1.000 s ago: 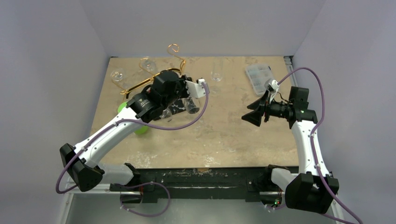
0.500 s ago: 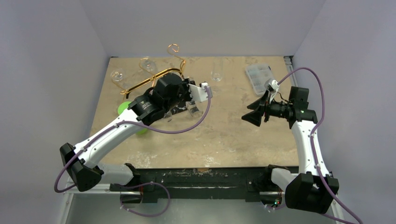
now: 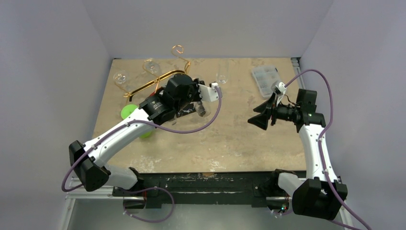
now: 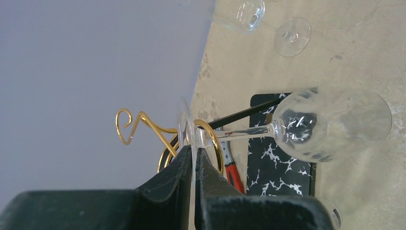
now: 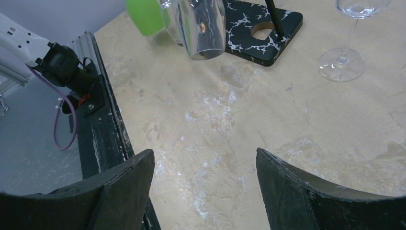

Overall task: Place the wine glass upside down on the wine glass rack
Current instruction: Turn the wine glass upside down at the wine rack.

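A mottled beige table (image 3: 239,139) is sitting boxed in by pale lilac walls, and over its far left part the left arm has been swinging rightward across the last second. Its wrist is rolling as it goes, and its elbow is sliding a little toward the middle. The wine glass (image 4: 330,124) is travelling with it: it is now hanging foot up and bowl down, which suggests the turn toward upside down is essentially finished. The left gripper (image 4: 194,151) is pinching the thin rim of the glass's foot, its jaws pressed nearly together on the edge-on disc. From the jaws the stem is running down toward the table, and the bowl is hanging well below the fingertips, above the black white-veined board (image 4: 280,167). The wine glass rack (image 4: 127,125) is showing just behind the foot, one gold loop curling close past the jaws and a scroll arm reaching off to one side. So the glass is near the rack but not yet hooked on any arm. The right gripper (image 5: 205,155) is hovering well apart over bare table, jaws spread wide on nothing, unmoved.
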`<move>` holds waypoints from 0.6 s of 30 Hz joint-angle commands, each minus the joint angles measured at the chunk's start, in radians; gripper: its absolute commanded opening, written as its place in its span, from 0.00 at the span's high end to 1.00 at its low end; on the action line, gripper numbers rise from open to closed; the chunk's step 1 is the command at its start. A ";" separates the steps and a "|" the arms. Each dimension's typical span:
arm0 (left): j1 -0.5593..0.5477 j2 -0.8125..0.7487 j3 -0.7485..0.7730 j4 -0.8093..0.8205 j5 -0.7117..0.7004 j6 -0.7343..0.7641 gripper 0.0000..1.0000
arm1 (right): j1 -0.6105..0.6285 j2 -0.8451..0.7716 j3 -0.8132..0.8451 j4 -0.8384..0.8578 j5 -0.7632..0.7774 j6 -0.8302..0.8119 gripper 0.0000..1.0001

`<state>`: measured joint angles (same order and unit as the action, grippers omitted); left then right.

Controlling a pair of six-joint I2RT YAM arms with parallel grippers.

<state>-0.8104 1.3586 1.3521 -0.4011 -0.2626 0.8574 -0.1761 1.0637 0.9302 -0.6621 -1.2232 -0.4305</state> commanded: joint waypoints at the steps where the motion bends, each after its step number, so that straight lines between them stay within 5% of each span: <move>1: 0.001 0.010 0.050 0.111 -0.033 0.023 1.00 | -0.002 -0.021 0.032 0.004 -0.026 -0.013 0.24; 18: 0.037 0.067 0.056 0.173 -0.065 0.035 1.00 | -0.002 -0.021 0.032 0.001 -0.027 -0.014 0.24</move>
<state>-0.7914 1.4086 1.3659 -0.3149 -0.3191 0.8837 -0.1761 1.0634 0.9302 -0.6651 -1.2228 -0.4309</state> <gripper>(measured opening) 0.028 0.762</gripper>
